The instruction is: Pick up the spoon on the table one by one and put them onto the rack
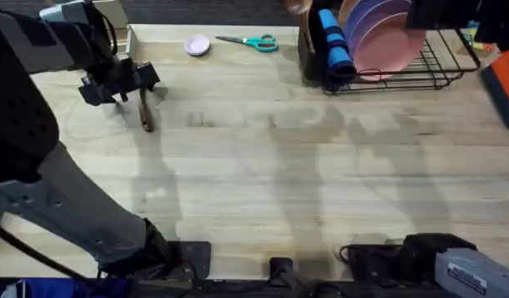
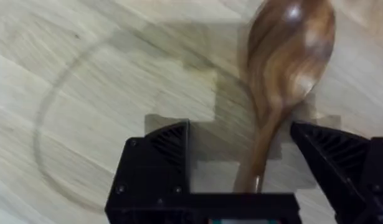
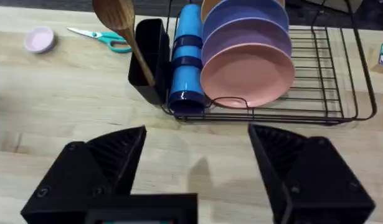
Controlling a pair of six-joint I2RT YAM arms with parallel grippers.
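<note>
Left gripper (image 2: pixel 241 171) hangs at the upper left of the overhead view, its fingers apart on either side of the handle of the spoon (image 2: pixel 284 74) lying on the table (image 1: pixel 262 182). Picking up looks to be the step in hand: next, close, lift, and carry across to the rack (image 1: pixel 420 70) at upper right. Right gripper (image 3: pixel 197 180) waits open, facing the rack, where another spoon (image 3: pixel 119 25) stands in the holder (image 3: pixel 151 59).
</note>
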